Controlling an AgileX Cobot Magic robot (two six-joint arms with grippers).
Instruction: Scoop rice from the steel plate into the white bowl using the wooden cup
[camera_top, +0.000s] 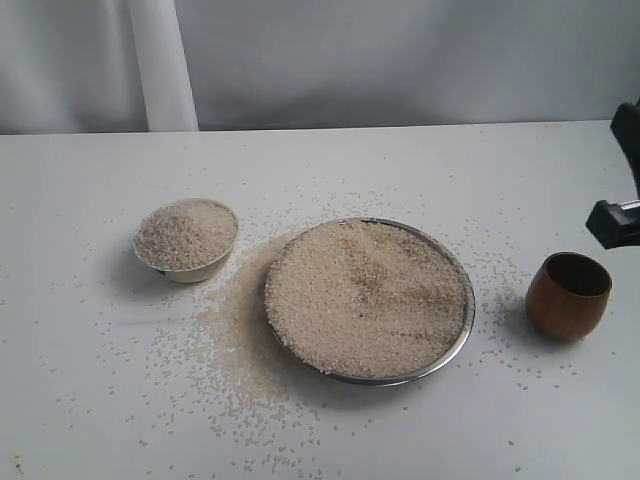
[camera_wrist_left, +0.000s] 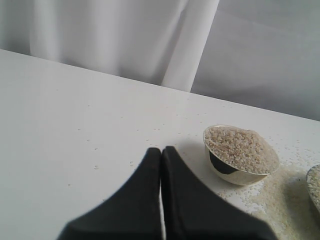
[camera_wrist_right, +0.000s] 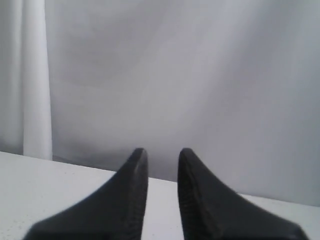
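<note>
Rice litters table around steel plate (wooden cup beside).

A flat white table carries three dishes. A small round cream-white ceramic bowl stands toward the left. Near it to the right lies a wide shallow round plate of shiny steel. A small rounded reddish-brown wooden cup stands upright just right of the plate, apart from it. Loose pale beige uncooked rice lies thick on the tabletop between bowl and plate, thinning toward the front edge and the cup.
</note>
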